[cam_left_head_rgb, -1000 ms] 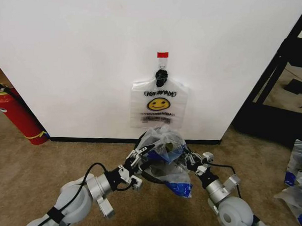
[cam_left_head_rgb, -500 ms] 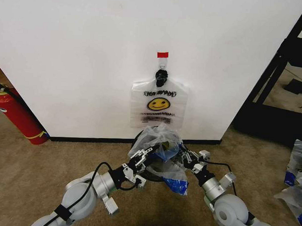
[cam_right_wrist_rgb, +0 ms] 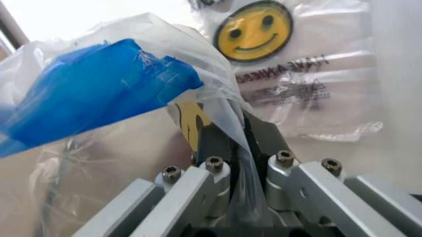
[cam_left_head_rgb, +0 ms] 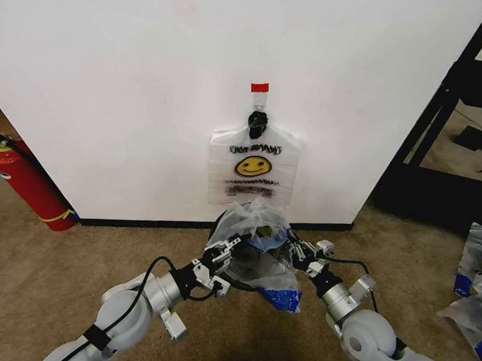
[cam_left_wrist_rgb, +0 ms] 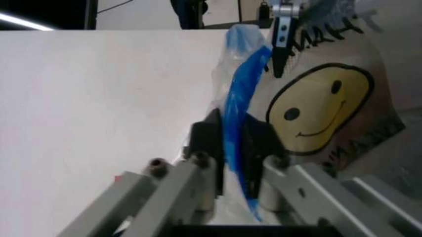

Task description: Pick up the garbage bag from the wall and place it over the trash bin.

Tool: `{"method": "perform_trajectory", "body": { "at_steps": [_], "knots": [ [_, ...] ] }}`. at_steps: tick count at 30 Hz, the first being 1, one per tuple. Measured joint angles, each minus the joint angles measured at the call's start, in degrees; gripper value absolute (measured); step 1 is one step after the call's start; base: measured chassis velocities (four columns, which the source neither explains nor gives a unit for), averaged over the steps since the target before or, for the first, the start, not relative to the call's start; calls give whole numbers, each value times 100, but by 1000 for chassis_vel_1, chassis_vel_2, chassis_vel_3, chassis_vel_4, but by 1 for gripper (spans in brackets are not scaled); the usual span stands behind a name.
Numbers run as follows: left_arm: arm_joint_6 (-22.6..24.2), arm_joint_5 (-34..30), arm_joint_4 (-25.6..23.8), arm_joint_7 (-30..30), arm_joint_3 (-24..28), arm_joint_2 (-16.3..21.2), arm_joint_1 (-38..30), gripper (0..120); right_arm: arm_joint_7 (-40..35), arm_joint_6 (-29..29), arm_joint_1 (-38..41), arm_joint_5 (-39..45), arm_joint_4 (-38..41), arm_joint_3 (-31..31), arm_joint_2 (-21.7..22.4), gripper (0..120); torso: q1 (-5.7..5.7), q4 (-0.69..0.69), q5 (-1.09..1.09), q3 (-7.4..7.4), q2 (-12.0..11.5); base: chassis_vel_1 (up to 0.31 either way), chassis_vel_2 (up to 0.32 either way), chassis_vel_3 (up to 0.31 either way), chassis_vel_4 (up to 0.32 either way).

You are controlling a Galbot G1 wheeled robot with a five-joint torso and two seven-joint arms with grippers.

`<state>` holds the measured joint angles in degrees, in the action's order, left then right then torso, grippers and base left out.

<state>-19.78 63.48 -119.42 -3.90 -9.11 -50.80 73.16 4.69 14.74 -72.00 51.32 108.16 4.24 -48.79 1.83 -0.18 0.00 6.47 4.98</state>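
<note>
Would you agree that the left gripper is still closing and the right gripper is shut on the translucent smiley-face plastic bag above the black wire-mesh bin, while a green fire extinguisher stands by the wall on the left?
Not quite: the fire extinguisher is red, as the head view shows. The rest holds: the left gripper is still closing and the right gripper has its jaws shut on the translucent smiley-face plastic bag above the black wire-mesh bin.

Red fire extinguisher leans at the far left, base on the tan carpet, close to the white surface behind it. Black shelving frame stands at the right, a dark cabled box on the floor beyond it. White-and-blue plastic bags heaped at the right edge, well apart from the extinguisher.
</note>
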Motion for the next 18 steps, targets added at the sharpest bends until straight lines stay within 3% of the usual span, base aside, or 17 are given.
{"method": "perform_trajectory", "body": {
  "at_steps": [2, 9, 18],
  "knots": [
    [67, -133, -10, 0, -17, 11, -33, 0, 173, 0, -10, -28, 0, 0, 32, 1, 0, 1, -1, 0, 0, 0, 0, 0, 0],
    [513, -598, 34, 38, -154, 19, -348, 0, 662, 22, -56, -192, -52, 42, 172, 1, 0, 0, -1, 0, 0, 0, 0, 0, 0],
    [1130, -1281, 76, 181, -279, 415, -511, 0, 1493, 88, -105, -297, -264, 271, 365, 1, 0, 0, 0, 0, 0, 0, 0, 0, 0]
  ]
}}
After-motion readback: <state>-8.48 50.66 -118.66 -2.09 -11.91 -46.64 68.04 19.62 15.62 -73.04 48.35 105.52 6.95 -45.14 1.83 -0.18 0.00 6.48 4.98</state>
